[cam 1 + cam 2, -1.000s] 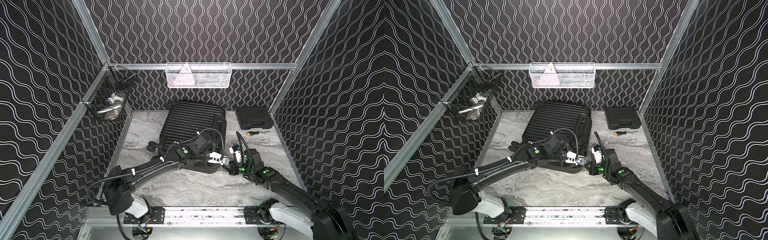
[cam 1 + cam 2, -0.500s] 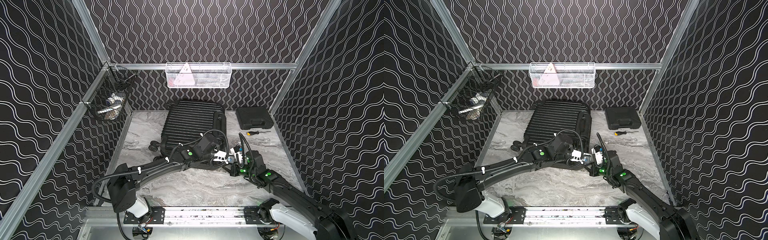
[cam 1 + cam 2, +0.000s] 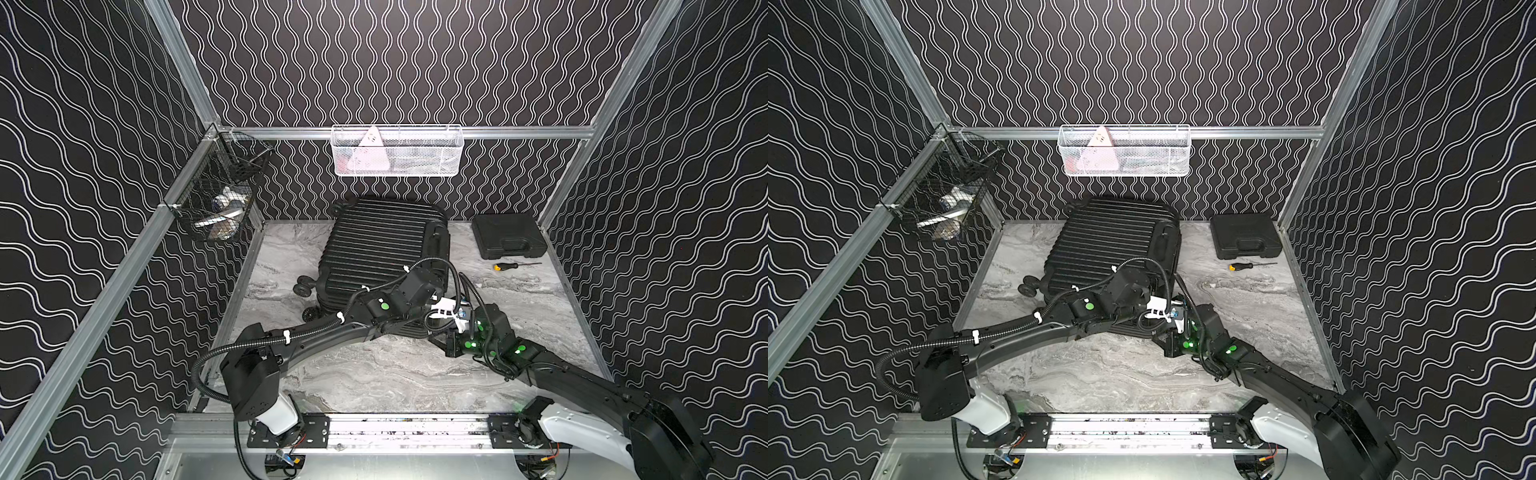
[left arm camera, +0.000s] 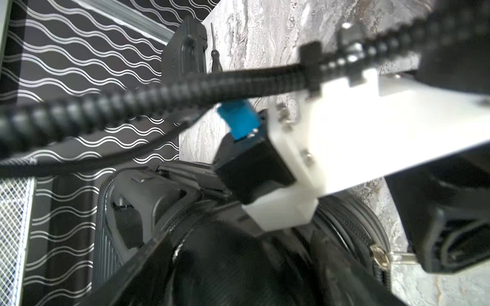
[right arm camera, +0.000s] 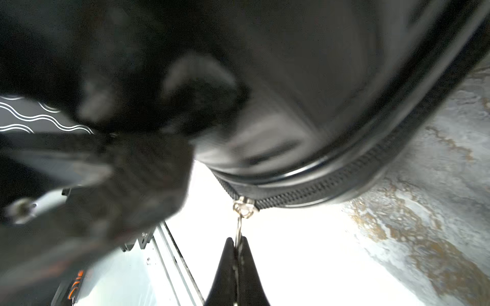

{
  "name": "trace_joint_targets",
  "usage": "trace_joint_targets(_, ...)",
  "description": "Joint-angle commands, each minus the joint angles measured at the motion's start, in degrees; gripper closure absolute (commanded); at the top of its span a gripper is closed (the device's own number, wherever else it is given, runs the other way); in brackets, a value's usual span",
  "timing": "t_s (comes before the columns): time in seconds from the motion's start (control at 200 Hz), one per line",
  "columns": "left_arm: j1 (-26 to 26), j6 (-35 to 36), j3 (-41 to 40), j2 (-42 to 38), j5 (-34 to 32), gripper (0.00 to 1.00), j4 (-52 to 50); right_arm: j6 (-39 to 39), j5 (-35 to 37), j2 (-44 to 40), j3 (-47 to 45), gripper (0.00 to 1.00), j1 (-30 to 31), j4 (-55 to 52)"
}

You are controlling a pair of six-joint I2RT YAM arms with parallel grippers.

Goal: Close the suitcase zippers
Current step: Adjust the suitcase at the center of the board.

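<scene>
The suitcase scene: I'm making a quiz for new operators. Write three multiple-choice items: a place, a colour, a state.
1. The screwdriver lies: A on the front rail; B on the table beside the tool case; C against a wall.
2. The back-wall basket is: A red; B black; C white.
3. The right gripper is: A shut on a zipper pull; B open over the table; C shut on the screwdriver.
1 B, flat on the marble by the case. 2 C, white mesh in both top views. 3 A, the right wrist view shows it pinching the silver pull.
</scene>
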Motion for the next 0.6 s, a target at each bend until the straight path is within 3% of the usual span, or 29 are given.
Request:
trace_joint_targets(0.0, 0.68, -8.09, 2.72, -3.60, -3.72, 0.11, 4.59, -0.47, -1.42, -0.63, -0.04, 1.00, 0.57, -0.90)
trace_joint_targets(0.15, 4.31, -29.57, 5.28, -10.76, -2.69, 0.12, 2.39, -0.60, 1.00, 0.45, 0.32, 1.00, 0.50, -2.05)
trace_joint_targets(0.29, 16.44, -47.72, 6.57, -15.88, -3.87, 0.19, -4.02, -0.60, 0.96, 1.54, 0.34, 1.00, 0.45, -1.71)
trace_joint_targets(0.51, 36.40, -60.49, 7.68, -14.10, -10.25, 0.32, -19.81, -0.87, 1.66, 1.13, 0.49, 1.00, 0.45, -2.04)
trace_joint_targets(0.596, 42.47, -61.88, 7.41, -11.41, -8.44, 0.32, -24.50, -0.96, 1.66, 1.03, 0.84, 1.00, 0.43, -2.39)
